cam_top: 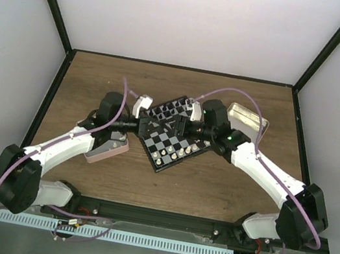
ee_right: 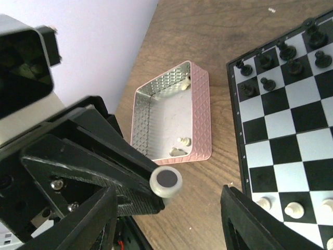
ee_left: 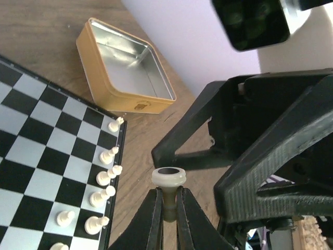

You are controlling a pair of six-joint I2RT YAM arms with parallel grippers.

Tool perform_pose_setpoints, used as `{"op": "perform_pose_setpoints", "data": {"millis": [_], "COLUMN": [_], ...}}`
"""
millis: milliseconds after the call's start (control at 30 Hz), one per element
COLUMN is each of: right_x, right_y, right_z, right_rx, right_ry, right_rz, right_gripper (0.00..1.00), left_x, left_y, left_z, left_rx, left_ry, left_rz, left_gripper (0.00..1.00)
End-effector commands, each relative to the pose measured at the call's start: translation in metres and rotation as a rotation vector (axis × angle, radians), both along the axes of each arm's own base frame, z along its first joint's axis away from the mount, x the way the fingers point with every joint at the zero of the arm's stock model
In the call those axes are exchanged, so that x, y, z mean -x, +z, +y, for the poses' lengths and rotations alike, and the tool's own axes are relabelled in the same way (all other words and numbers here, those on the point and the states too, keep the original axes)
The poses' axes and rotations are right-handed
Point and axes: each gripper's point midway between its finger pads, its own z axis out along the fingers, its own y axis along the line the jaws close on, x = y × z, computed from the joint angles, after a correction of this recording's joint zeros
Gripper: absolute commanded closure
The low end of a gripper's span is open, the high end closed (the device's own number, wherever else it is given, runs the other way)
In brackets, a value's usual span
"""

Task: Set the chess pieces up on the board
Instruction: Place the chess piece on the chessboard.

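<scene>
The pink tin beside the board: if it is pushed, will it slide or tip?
The pink tin probably slides rather than tips: it is low and wide. It is likely light, holding only a few white pieces, which may rattle about.

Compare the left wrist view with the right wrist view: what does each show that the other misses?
Only the left wrist view shows the gold tin, open and apparently empty. Only the right wrist view shows the pink tin holding a few spare cream pieces, and black pieces on the board. Both show the board, a cream row along its edge, and the held cream piece pinched in the left gripper.
</scene>
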Motion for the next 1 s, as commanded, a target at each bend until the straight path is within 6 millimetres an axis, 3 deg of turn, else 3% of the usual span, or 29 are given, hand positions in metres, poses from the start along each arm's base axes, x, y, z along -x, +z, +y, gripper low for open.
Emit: {"op": "perform_pose_setpoints", "data": {"millis": [0,233,400,500,967], "right_x": [0.009,0.015,0.015,0.012,0.012], "right_y": [0.011,0.015,0.028,0.029,0.028], "right_z": [-0.001,-0.003,-0.008,-0.009,0.004], "right_rx": [-0.038,-0.141,-0.230,-0.241,-0.247], "right_ry": [0.017,-0.040,-0.089,-0.117,-0.070], "right_rz": [0.034,0.119,0.120,0.134,0.212], "right_gripper": [0.45,0.60,0.49,0.48,0.60], "left_x": [0.002,0.008,0.013,0.016,0.019], "left_y": [0.024,0.030,0.030,0.030,0.031], "left_z": [-0.006,-0.006,-0.008,-0.009,-0.009], "left_rx": [0.003,-0.010,-0.004,0.003,0.016], "left_ry": [-0.080,-0.120,-0.162,-0.170,-0.186], "left_rz": [-0.181,-0.268,-0.277,-0.278,-0.275], "left_gripper": [0.96,0.96,0.96,0.96,0.96]}}
